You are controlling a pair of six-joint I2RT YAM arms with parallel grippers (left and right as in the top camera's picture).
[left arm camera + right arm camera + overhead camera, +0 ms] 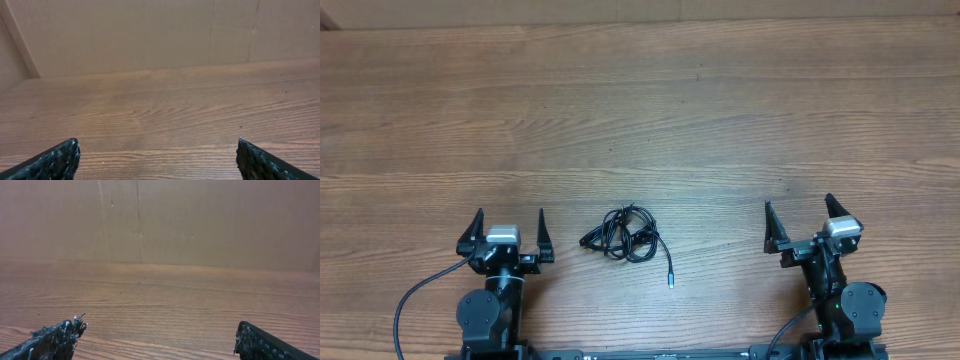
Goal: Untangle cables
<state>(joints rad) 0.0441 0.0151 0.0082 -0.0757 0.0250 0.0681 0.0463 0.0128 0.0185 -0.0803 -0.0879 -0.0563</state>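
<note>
Looks light and limp: cables (625,235) bunched between left gripper (509,225) and right gripper (799,205), both gaping empty; probably best pinched at trailing plug end (670,281).

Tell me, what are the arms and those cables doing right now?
Left gripper open, empty, left of the cables. Right gripper open, empty, farther off right. Cables bunched on the table, untouched. Nothing in the way.

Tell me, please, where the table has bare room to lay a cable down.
The far half of the table, beyond the cables, is all bare. So is the stretch between the cables and the right gripper. The gap to the left gripper is narrower. Only the near middle, around the bunch, is crowded.
</note>
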